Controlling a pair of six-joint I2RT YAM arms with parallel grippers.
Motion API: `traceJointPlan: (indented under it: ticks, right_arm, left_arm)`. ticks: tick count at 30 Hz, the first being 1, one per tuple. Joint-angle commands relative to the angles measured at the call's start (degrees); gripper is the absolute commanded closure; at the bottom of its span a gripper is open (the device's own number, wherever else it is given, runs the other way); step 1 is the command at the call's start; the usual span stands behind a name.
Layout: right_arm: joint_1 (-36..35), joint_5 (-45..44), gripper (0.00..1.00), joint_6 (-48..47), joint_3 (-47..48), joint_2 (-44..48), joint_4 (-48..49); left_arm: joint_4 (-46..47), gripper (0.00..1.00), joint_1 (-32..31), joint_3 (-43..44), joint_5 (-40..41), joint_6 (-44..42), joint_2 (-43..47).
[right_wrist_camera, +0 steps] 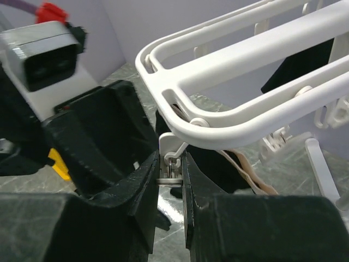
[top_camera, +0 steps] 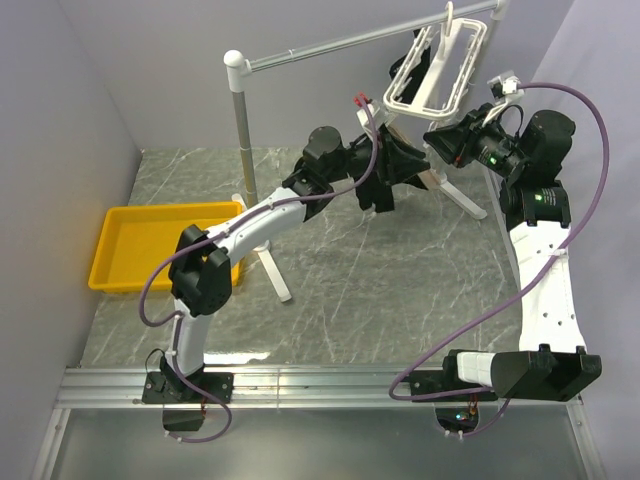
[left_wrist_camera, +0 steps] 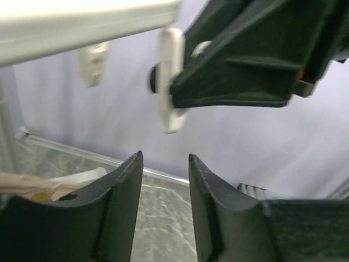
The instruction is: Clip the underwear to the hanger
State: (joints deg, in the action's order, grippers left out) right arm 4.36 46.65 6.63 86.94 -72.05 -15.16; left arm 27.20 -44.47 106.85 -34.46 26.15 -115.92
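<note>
White plastic clip [right_wrist_camera: 169,144], dangling from the near corner of the hanger [right_wrist_camera: 245,123], is pinched between the right jaws [right_wrist_camera: 171,170]. I judge the squeeze is meant to gape the clip's mouth. The left jaws [left_wrist_camera: 163,161] stand spread. The table [left_wrist_camera: 163,229] shows through the gap, and I see nothing between the tips.

Underwear [right_wrist_camera: 248,170]: in the right wrist view the tan waistband runs at 3 o'clock from the right jaws, near the clip, with black cloth between band and clip. In the left wrist view the band lies at 9 o'clock, outside the finger on that side and not in the gap. I cannot tell what supports the cloth, because both wrists hide it in the top view.

Step in hand, my judgement: feed the waistband into the opened clip.

Notes for doing it well:
1. Hold the right squeeze steady. With any slack, the mouth closes before the cloth arrives.
2. Take the band's top edge with the left jaws close to the clip, so only a short run of cloth has to travel.
3. The clip sits at 12 o'clock from the left jaws. Lift straight up into the mouth, edge first, flat and not bunched.
4. Release the right jaws only once the elastic sits well inside, then the left.

Risk: the hanger may swing on the rail [top_camera: 340,42] if pushed sideways.
</note>
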Motion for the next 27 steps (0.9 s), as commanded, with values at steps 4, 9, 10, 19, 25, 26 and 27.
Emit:
traceJointPlan:
  ticks: [4, 9, 10, 19, 25, 26, 27]
  right_arm:
    - [-0.2, 4.1, 0.99, 0.1, 0.2, 0.2, 2.7]
    - [-0.2, 5.0, 0.97, 0.3, 1.2, -0.9, 1.7]
    - [-0.2, 5.1, 0.96, 0.3, 1.2, -0.9, 1.7]
    - [-0.2, 6.1, 0.94, 2.3, 1.0, -1.3, 2.7]
    - [-0.2, 7.1, 0.96, 3.5, 1.6, -2.0, 2.6]
    - [-0.2, 7.4, 0.96, 3.6, 1.8, -2.1, 2.5]
    - [-0.2, 7.6, 0.96, 3.6, 1.8, -2.1, 2.1]
  left_arm:
    - [9.8, 0.52, 1.6, 4.9, -5.3, 11.2, -1.9]
    - [12.1, 0.49, 1.6, 6.9, -7.6, 13.0, -3.3]
    - [12.0, 0.49, 1.5, 7.1, -7.7, 13.0, -3.5]
    - [11.0, 0.55, 0.7, 9.9, -9.0, 12.3, -5.5]
    - [11.6, 0.63, 0.7, 10.4, -9.1, 12.2, -6.0]
    - [11.6, 0.65, 0.7, 10.5, -9.2, 12.3, -6.1]
    - [12.0, 0.67, 0.7, 10.5, -9.3, 12.4, -5.9]
